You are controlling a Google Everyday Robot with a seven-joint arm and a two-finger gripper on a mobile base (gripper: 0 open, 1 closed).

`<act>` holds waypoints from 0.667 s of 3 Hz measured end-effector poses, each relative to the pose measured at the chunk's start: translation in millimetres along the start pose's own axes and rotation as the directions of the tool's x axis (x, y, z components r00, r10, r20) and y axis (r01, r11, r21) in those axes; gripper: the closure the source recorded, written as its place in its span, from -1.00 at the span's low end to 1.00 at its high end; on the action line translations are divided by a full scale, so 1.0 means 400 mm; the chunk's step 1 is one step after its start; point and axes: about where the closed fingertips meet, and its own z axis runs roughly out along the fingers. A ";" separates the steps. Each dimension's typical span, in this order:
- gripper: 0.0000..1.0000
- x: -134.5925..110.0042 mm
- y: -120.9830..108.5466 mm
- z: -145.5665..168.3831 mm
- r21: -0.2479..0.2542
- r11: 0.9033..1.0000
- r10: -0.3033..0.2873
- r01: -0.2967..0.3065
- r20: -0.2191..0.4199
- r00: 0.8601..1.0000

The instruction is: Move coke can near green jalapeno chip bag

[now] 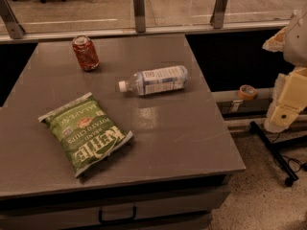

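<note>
The coke can (86, 53) is standing upright far back on the table (192, 128), well apart from the green jalapeno chip bag (85, 132); the gripper (287, 99) is hanging beyond the right edge, wide open, needing to clear the water bottle (154, 80)

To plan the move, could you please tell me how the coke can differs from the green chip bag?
The coke can is small and red; the green chip bag is far larger. The can stands upright at the back; the bag lies flat near the front. Both rest on the table, apart. The tool is at the right edge, beyond the table.
</note>
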 end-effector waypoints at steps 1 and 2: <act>-1.00 0.000 0.000 0.000 0.000 1.000 0.000 0.000 0.001 1.000; -1.00 -0.072 -0.058 -0.004 0.010 1.000 -0.001 0.000 0.095 0.995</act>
